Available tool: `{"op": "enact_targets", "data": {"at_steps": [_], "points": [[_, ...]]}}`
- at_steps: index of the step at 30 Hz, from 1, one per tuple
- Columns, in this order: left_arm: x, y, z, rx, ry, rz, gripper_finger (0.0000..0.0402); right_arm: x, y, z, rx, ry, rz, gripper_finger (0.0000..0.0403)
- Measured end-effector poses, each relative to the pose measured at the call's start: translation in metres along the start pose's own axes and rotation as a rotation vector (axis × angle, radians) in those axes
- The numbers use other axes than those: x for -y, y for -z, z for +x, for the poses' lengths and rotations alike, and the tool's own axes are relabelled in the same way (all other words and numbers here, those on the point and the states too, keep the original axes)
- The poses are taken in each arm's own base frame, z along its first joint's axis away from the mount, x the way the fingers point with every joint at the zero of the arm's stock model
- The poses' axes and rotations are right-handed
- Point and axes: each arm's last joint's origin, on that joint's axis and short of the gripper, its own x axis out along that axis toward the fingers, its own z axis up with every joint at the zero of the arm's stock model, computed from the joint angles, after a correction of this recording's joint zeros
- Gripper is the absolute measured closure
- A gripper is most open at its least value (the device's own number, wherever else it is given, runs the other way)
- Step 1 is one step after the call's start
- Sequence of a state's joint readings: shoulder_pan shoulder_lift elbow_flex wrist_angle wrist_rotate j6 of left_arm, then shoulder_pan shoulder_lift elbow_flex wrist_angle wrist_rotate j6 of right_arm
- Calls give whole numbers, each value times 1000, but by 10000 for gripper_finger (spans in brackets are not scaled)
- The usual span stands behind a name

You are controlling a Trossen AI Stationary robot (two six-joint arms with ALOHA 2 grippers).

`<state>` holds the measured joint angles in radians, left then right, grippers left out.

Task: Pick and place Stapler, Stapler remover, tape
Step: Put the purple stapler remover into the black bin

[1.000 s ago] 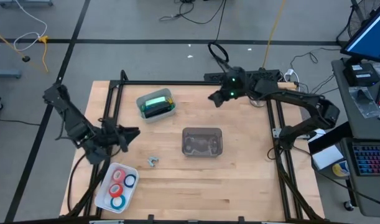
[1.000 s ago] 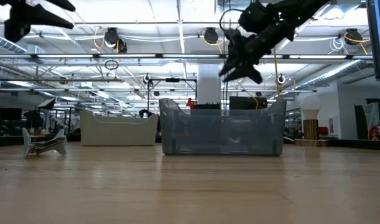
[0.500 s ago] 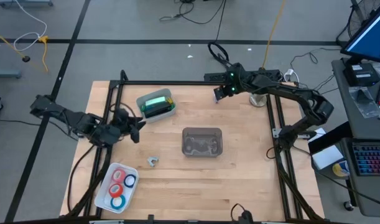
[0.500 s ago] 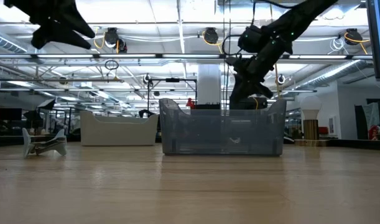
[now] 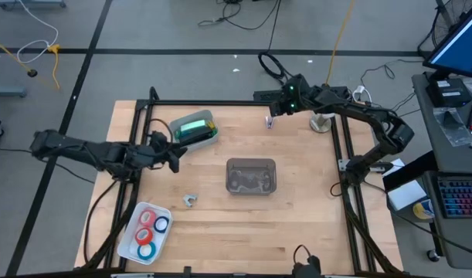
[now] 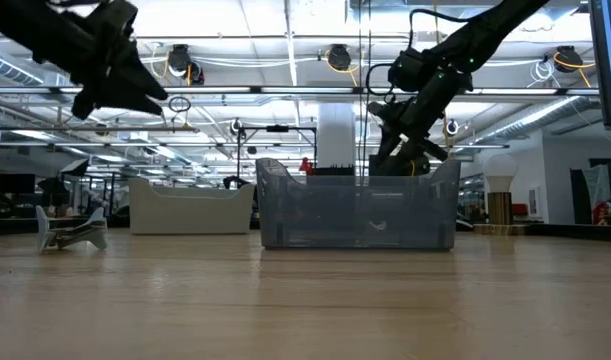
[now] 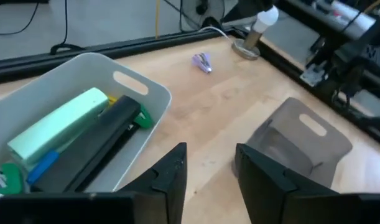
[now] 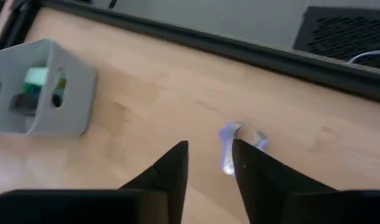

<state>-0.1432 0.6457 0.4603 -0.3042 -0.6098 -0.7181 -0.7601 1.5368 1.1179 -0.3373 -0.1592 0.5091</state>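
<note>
Wooden table (image 5: pixel 297 216) bearing a white bin (image 5: pixel 194 130), a clear grey bin (image 5: pixel 251 175), a white tray (image 5: pixel 145 232), a small lilac object (image 5: pixel 269 121) and a small grey object (image 5: pixel 190 201).

I work in a large robotics lab or industrial workshop hall. My wooden surface (image 5: pixel 297 224) sits in a black metal frame (image 5: pixel 220 103) on a grey concrete floor (image 5: pixel 181 31) marked with dark lines, and loose cables (image 5: pixel 243 14) trail across that floor. Beside the surface stands a desk with a keyboard (image 5: pixel 460 197) and a lit monitor (image 5: pixel 458 42). Looking level across the surface, I see a wide open hall behind it, with exposed ceiling beams (image 6: pixel 285 92), hanging cable loops (image 6: pixel 180 65), long strip lights and more workstations in the distance.
</note>
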Motion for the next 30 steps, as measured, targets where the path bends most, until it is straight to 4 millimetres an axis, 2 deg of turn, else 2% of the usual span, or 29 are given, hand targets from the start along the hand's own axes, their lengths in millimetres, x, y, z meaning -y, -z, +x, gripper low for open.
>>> {"op": "enact_targets", "data": {"at_steps": [5,7,11,20,25,30], "points": [[-13,11,-1,52,28,-25,304,7,4,4,18,28,67,241],[-17,11,-5,72,34,-16,318,9,6,6,11,35,82,230],[-23,6,-15,141,29,6,340,17,13,21,-42,69,105,219],[-37,1,-34,212,28,-17,357,37,17,60,-111,75,212,218],[-39,1,-35,220,14,-14,357,45,19,69,-129,95,237,219],[-40,1,-36,227,3,-15,357,49,20,79,-128,91,261,240]]}}
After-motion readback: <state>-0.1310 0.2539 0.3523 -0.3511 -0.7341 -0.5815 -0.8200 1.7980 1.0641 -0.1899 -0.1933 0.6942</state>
